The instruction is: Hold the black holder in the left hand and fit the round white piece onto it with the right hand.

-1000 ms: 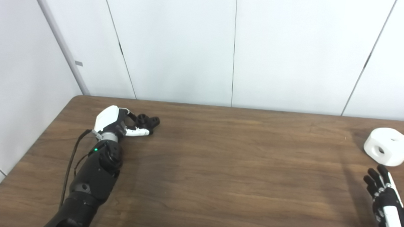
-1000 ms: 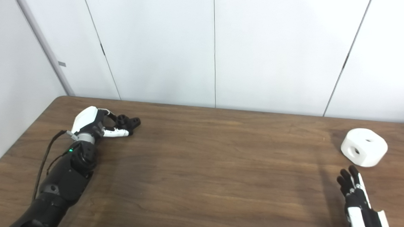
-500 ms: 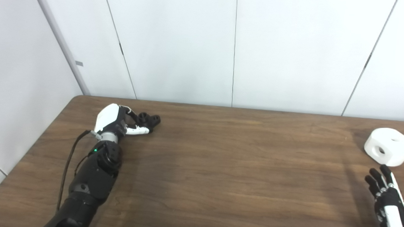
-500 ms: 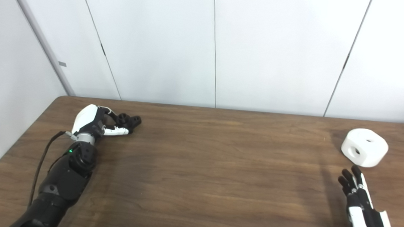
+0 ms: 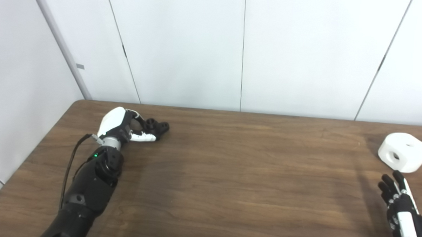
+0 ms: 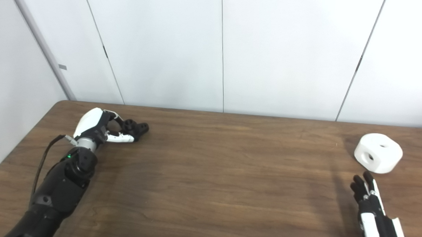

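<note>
The small black holder (image 5: 157,126) lies on the brown table (image 5: 234,173) at the far left. My left hand (image 5: 121,125) is curled around its near end, fingers above and the white thumb below, and the holder rests on the wood. At the far right sits the round white piece (image 5: 403,151), with a hole in its side and one in its top. My right hand (image 5: 400,205) is low at the bottom right corner, a little in front of the white piece and apart from it. Its fingers are spread and hold nothing.
White wall panels (image 5: 243,50) stand close behind the table's far edge, and a side wall runs along the left. A black cable (image 5: 70,169) trails beside my left forearm. Bare wood lies between the two hands.
The view has shifted slightly. My left hand has tipped a little over the holder, which stays on the table. My right hand has barely moved.
</note>
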